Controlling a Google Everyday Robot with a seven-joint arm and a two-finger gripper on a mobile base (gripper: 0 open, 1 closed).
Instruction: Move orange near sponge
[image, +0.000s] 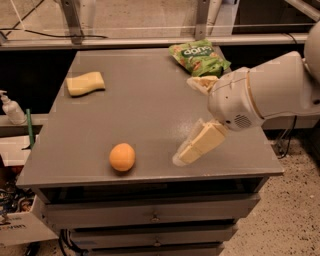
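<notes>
Item one, the orange (122, 156): sat near the front edge of the tabletop (150, 100), left of centre, standing free with nothing touching it. Item two, the sponge (86, 83): lay toward the back-left corner, well apart from the orange. Item three, the gripper (186, 121): hung over the right half of the tabletop, nearer the front edge, its two fingers spread wide with nothing between them, to the right of the orange and apart from it. Item four, a green snack bag (199, 56): at the back edge, right of centre (no part in this job). I judged the step in hand to be the approach, the grasp not yet made. The next move, as I read it, called for bringing the spread fingers leftward and down to straddle the fruit. They should close gently, since a smooth round thing would roll from a glancing touch, then carry it toward the back-left corner and set it just beside the sponge.
</notes>
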